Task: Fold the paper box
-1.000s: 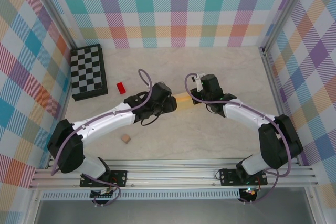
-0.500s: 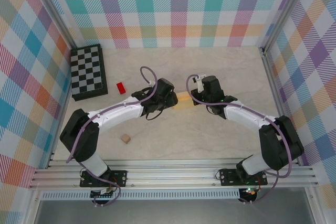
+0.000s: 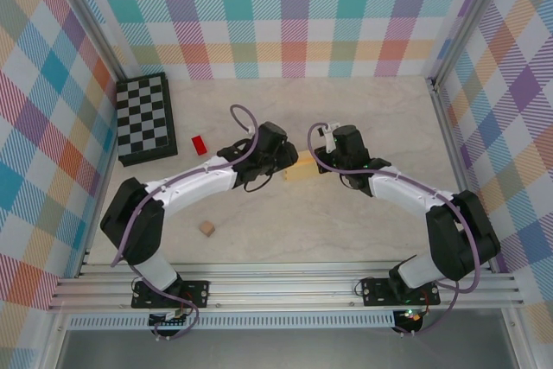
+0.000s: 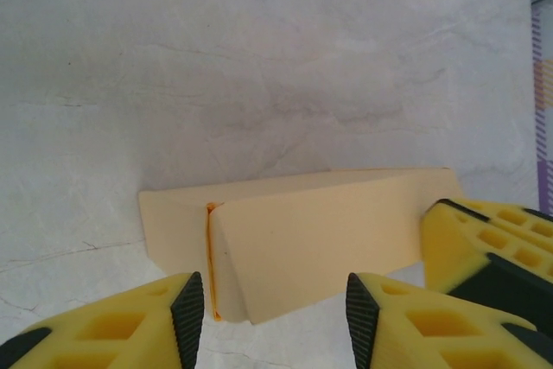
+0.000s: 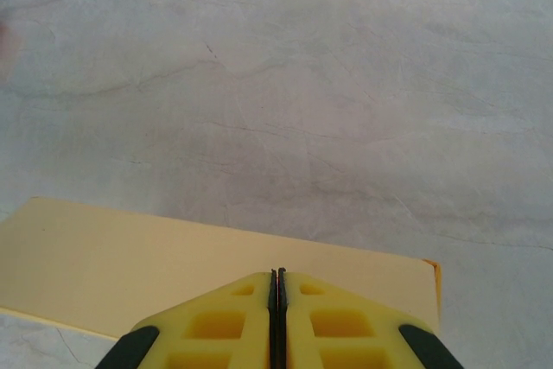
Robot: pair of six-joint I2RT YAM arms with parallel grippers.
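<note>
Nearest the arm bases, a small tan cube (image 3: 206,228) lies alone on the worktop (image 3: 363,114), well apart from the work. At mid-worktop the paper box (image 3: 301,170) lies between the two arms as a compact, pale yellow-orange rectangle. The left end effector (image 4: 275,313) stands half-wide, its jaws apart and straddling the near corner of the box (image 4: 302,235), where one panel is lifted along an orange crease and overlaps the layer beneath; contact between pads and card cannot be confirmed. The right end effector (image 5: 277,300) is fully closed, fingers pressed together, with its tip over the opposite end of the card (image 5: 173,257) — whether it bears on the card or hovers just above cannot be told. Beyond, to the left, a small red block (image 3: 200,144) sits just beside a checkerboard (image 3: 145,118) near the far wall. Judgement: the main folds appear made, since the card is already compact and layered; what is left is likely to press the raised panel flat or tuck it home — a late stage.
</note>
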